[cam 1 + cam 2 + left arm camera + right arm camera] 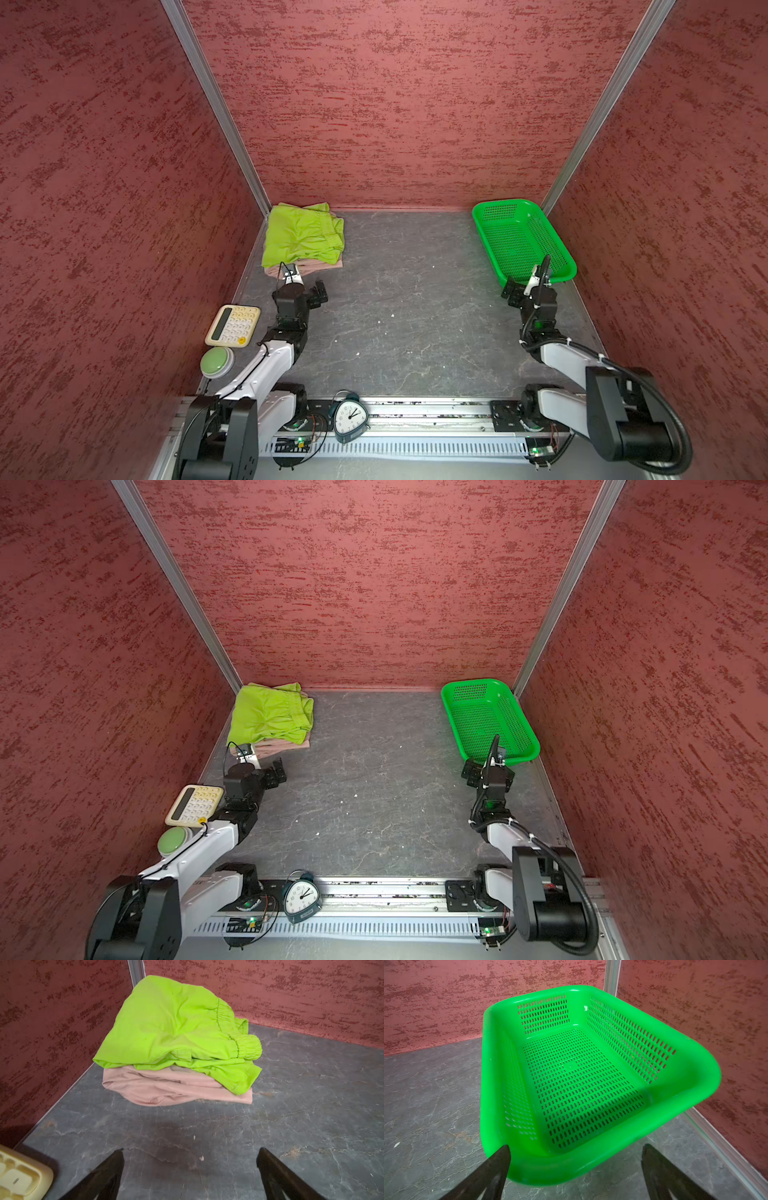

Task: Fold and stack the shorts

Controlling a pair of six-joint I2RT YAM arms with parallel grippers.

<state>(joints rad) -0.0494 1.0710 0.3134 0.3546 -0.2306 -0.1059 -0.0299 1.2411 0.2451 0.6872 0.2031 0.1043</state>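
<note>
Two pairs stacked, well apart from basket [695, 1068]: green shorts [166, 1022] atop pink shorts [162, 1088]. Expect light, limp cloth; you pinch gathered waistband or folded edge, all layers. Left gripper [190, 1150] spread, empty, well apart from basket; right gripper [576, 1146] spread, empty, just beside basket.

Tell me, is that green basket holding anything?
Empty. The basket shows only a bare perforated floor; the green shorts lie on the pink shorts elsewhere.
</note>
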